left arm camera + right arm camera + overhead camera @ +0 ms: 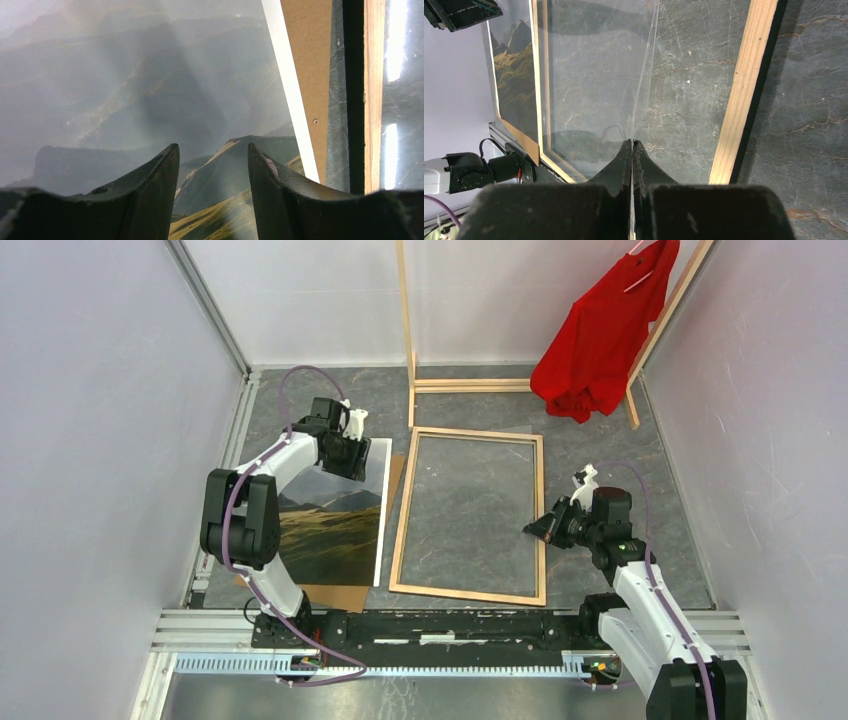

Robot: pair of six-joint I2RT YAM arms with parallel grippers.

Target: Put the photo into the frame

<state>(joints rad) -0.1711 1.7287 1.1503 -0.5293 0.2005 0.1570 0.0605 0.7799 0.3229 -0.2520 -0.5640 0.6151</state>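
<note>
1. The right gripper (632, 142), closed tight, has its tips just inside the right rail of the frame (401, 520). They meet at the edge of a clear sheet (594, 75) lying in the frame; I cannot tell whether they pinch it.
2. The right arm (640, 585) reaches in low from beyond the frame's near right corner.
3. The frame lies flat, wood side up.
4. The photo (335, 530) lies picture-up just left of the frame, on a brown board (340, 595).
5. The left gripper (213, 147), jaws partly apart and empty, hangs over the photo's far end. The left arm (285, 455) is bent at the elbow.
</note>
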